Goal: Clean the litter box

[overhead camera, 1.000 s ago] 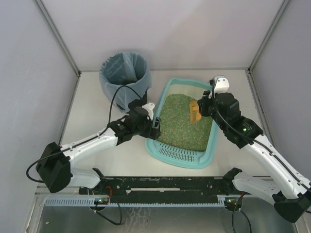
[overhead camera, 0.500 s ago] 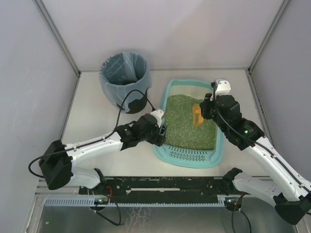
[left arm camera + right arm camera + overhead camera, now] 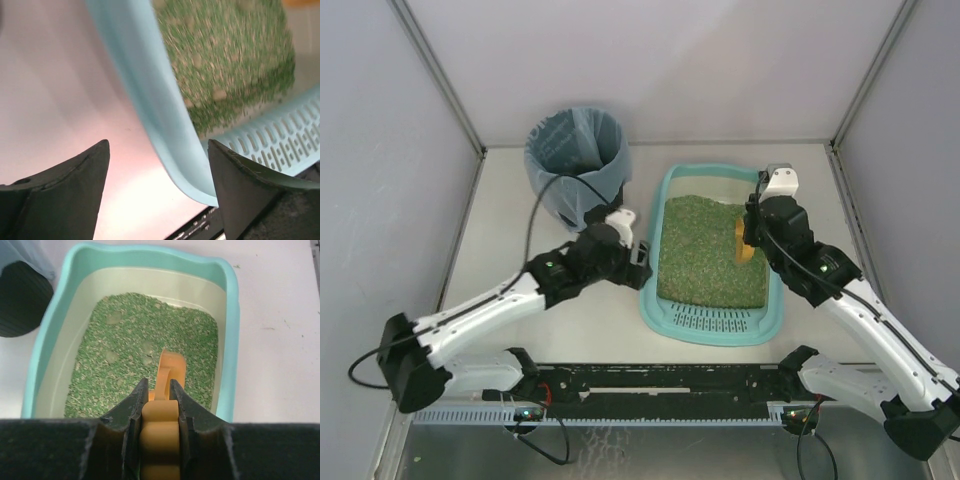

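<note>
Top external: shallow light-teal plastic litter box [image 3: 712,170] of green granules lies just right of round black blue-bagged bin [image 3: 575,165], the sole nearby obstacle; left wrist: left gripper [image 3: 157,145], jaws apart, at its left rim, which is likely stiff, litter-heavy, best gripped there; right wrist: right gripper [image 3: 156,390] clamped on orange slotted scoop [image 3: 169,371] over litter.

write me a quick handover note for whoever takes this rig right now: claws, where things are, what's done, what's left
Left claw: open, jaws either side of the litter box left rim near the grille end, not clamped.
Right claw: shut on the orange scoop, blade held above the green litter, towards the box's right side.
Bin with the blue bag stands off the box's far left corner.
Done: scoop is in hand and above the litter; nothing visible on the blade.
Left: pale lumps lie in the litter; lift them out and tip them into the bin.
</note>
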Action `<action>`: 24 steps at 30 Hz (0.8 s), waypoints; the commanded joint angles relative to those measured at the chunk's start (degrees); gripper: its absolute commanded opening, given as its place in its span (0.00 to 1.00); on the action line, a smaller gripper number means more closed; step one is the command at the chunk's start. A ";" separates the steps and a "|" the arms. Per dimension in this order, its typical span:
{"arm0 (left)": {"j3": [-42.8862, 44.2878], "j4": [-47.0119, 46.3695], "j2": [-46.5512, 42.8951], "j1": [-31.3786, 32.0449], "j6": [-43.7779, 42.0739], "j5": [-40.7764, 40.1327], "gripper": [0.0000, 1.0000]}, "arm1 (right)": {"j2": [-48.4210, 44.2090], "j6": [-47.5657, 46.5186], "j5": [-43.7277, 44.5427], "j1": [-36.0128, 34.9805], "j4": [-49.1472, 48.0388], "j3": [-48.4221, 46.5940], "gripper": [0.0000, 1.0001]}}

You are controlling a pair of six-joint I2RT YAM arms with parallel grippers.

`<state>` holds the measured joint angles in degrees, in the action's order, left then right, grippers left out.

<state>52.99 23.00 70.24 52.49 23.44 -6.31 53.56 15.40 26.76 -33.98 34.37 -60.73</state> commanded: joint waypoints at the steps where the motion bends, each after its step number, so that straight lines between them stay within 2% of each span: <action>1: 4.38 1.28 -10.12 -4.28 -0.44 -6.57 0.86 | 3.50 1.31 4.36 -0.99 3.46 -3.49 0.00; 8: 6.07 4.98 -20.82 -7.05 -5.19 -16.27 0.97 | 11.94 2.72 14.98 -4.84 11.81 -9.06 0.00; 17: 5.49 4.29 -29.69 -7.67 -13.22 -26.54 1.00 | 22.09 2.00 17.14 -4.20 10.87 -9.32 0.00; 24: 6.53 3.18 -30.36 -7.92 -14.47 -29.51 1.00 | 28.08 2.34 15.77 -2.38 9.18 -9.11 0.00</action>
<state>56.49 28.25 39.38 44.99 11.40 -32.42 80.07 16.99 41.76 -37.08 45.58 -68.01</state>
